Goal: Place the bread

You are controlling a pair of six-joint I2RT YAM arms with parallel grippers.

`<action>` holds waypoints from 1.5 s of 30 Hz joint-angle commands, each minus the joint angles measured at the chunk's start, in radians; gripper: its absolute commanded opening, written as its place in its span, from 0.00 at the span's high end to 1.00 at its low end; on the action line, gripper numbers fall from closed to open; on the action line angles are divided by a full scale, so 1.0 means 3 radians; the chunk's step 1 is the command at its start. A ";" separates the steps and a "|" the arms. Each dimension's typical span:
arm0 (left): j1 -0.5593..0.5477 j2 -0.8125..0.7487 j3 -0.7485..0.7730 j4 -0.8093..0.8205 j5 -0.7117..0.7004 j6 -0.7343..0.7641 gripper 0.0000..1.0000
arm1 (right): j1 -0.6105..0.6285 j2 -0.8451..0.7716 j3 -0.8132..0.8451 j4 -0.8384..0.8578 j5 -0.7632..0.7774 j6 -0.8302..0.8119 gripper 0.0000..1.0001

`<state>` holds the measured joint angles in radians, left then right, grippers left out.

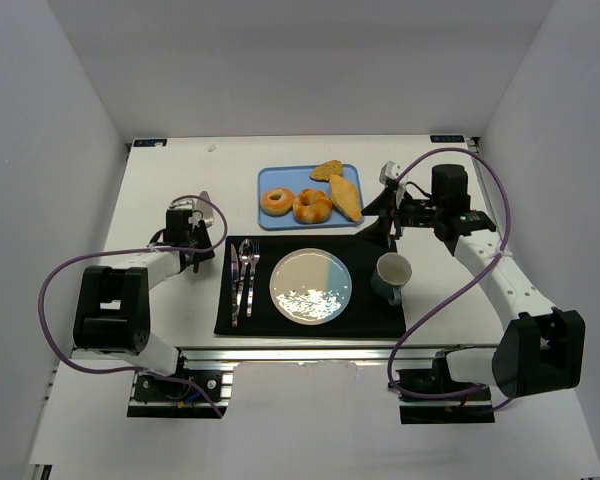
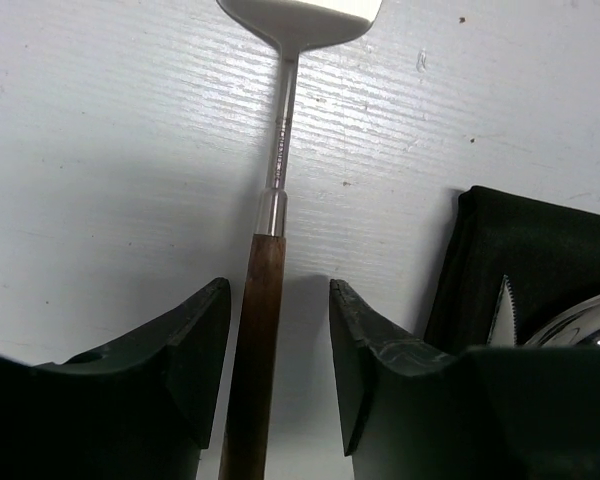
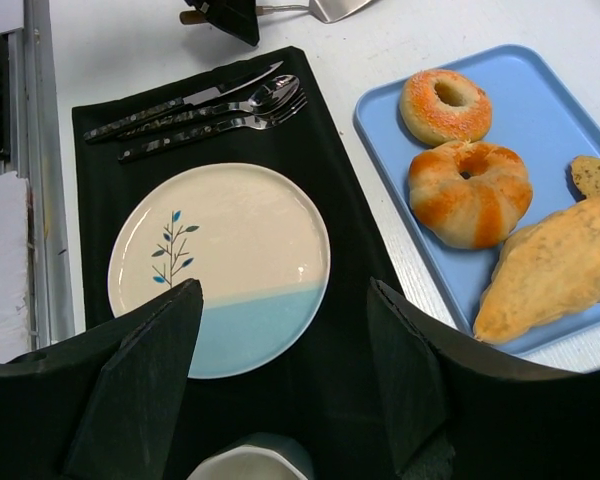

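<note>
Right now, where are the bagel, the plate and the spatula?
bagel (image 3: 420, 106): right wrist view, crust left of the hole.
plate (image 3: 242, 235): right wrist view, bare cream middle.
spatula (image 2: 264, 320): left wrist view, wooden handle.

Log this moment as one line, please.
left claw: open, astride spatula handle | right claw: open, empty | bagel: on blue tray, untouched

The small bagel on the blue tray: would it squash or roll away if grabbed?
The bagel lies flat on the tray, so it probably won't roll. Its glossy crust may be a bit slippery. Small and holed, it's likely light.
</note>
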<state>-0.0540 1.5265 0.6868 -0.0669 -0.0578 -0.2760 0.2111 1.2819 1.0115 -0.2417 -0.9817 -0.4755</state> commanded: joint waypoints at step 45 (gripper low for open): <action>0.0344 -0.0368 -0.0015 0.0019 0.0791 -0.0256 1.00 | -0.0126 -0.0162 0.0070 -0.0074 -0.0005 -0.0072 0.28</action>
<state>0.0429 1.4940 0.6422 -0.0387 0.1406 -0.3634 0.1822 1.2743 1.0115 -0.2531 -0.9714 -0.4824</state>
